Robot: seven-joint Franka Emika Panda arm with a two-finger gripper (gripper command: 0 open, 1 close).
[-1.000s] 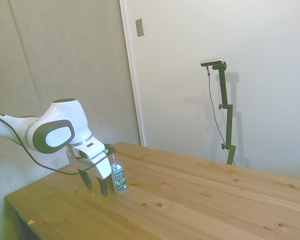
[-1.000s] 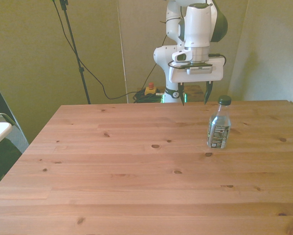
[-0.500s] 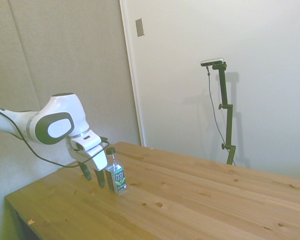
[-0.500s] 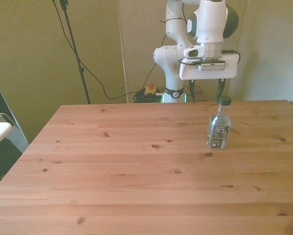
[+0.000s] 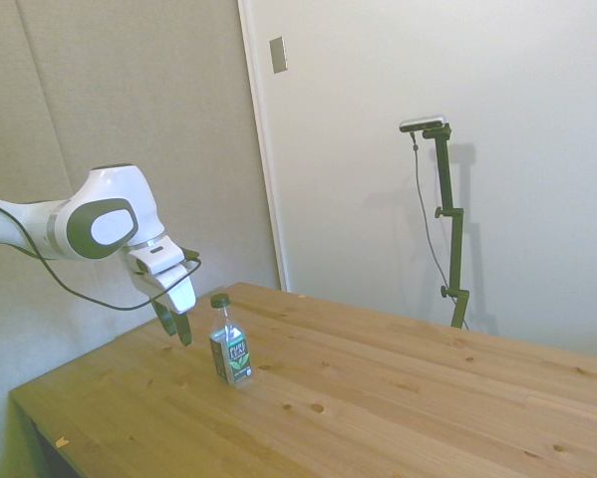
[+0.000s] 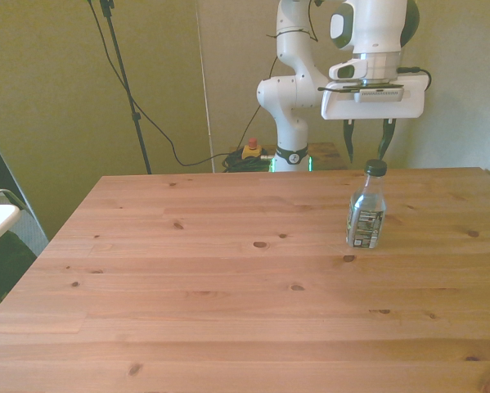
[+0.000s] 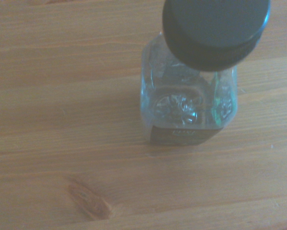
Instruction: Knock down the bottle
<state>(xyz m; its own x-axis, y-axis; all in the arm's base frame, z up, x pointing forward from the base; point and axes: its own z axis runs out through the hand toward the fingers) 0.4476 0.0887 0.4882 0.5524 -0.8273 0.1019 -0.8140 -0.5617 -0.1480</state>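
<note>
The bottle (image 6: 366, 206) stands upright on the wooden table (image 6: 228, 278), toward the front view's right and nearer the far edge; its dark cap is on and nothing touches it. The gripper (image 6: 367, 142) hangs just behind it and a little above the cap, fingers (image 5: 183, 329) pointing down and spread apart with nothing between them (released, then, not clenched); in the side view it sits beside the bottle with a clear gap of air between the two.

That placement makes sense for a grab at the cap rather than a push low down; a strike high on a tall narrow bottle tips it more readily than one near the base, which would likely only slide it across the smooth wood. The wrist view looks almost straight down on the cap and shoulders, with the label edge showing below; so the hand is nearly over the target, lined up with it. The bottle looks light and nearly empty; a modest nudge should topple it.
</note>
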